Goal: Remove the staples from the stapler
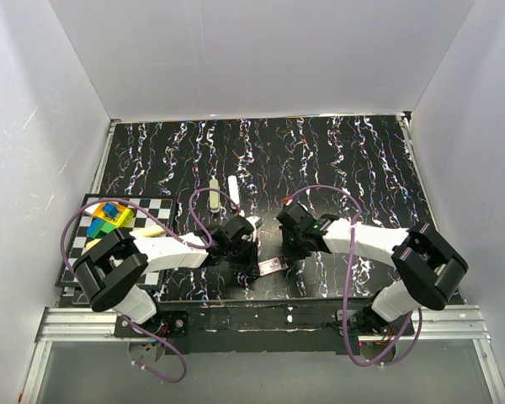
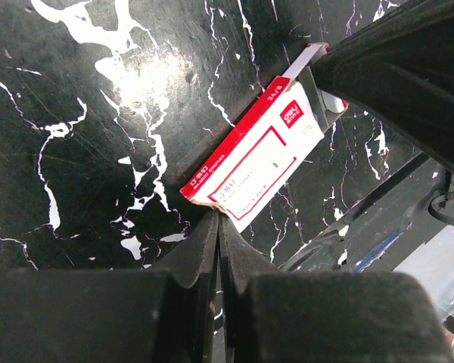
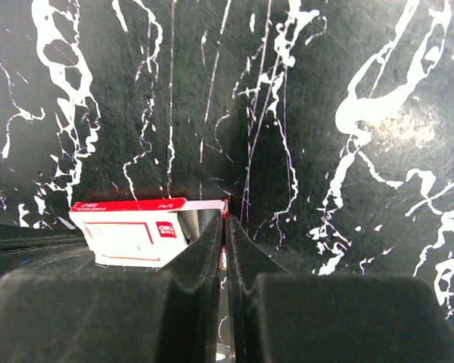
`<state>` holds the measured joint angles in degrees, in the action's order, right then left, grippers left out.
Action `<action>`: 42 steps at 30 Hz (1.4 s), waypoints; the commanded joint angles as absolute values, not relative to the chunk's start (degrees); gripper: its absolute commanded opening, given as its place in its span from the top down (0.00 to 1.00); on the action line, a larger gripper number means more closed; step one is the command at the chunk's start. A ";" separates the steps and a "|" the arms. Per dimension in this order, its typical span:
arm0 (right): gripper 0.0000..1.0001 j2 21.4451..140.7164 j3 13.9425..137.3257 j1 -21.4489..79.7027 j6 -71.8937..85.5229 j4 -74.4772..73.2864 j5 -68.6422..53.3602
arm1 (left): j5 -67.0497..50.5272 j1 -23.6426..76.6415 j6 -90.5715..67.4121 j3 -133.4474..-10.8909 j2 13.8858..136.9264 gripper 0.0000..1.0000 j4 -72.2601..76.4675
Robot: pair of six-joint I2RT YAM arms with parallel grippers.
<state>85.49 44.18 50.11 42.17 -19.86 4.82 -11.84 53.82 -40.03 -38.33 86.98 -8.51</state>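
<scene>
- top view: the staple box point(image 1: 269, 266) sits near the front edge of the marbled table point(image 1: 362, 168), with the left gripper point(image 1: 254, 261) just left of it and the right gripper point(image 1: 284, 255) just right. two pale long pieces point(image 1: 215, 194) lie well beyond the box; i cannot tell if either is the stapler.
- left wrist: jaws pressed together, tips touching the box's edge.
- right wrist: jaws almost together at the box's flap end; i cannot tell if they pinch it.

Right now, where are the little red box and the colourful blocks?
little red box point(image 2: 253, 162): left wrist view, middle of its white label.
colourful blocks point(image 1: 109, 218): top view, middle of the pile.
</scene>
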 commanded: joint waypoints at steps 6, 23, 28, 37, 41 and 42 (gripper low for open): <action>0.78 83.67 44.82 50.71 42.28 -26.01 6.94 | -11.78 54.14 -39.20 -38.67 86.66 1.00 -8.17; 0.65 77.26 44.56 50.80 42.19 -29.01 9.05 | -12.22 54.23 -39.11 -39.11 87.45 1.00 -8.09; 0.88 78.05 44.21 50.71 41.75 -28.74 8.96 | -12.30 54.23 -39.11 -38.94 87.54 1.00 -7.82; 0.99 81.38 44.47 50.71 41.48 -26.81 8.00 | -13.10 54.32 -38.58 -38.50 87.10 1.00 -7.30; 0.99 82.70 44.30 50.71 41.40 -25.84 7.82 | -13.36 54.40 -38.50 -38.85 87.36 1.00 -7.21; 0.99 82.97 44.30 50.71 41.48 -25.67 7.56 | -13.36 54.32 -38.50 -38.93 87.45 1.00 -7.29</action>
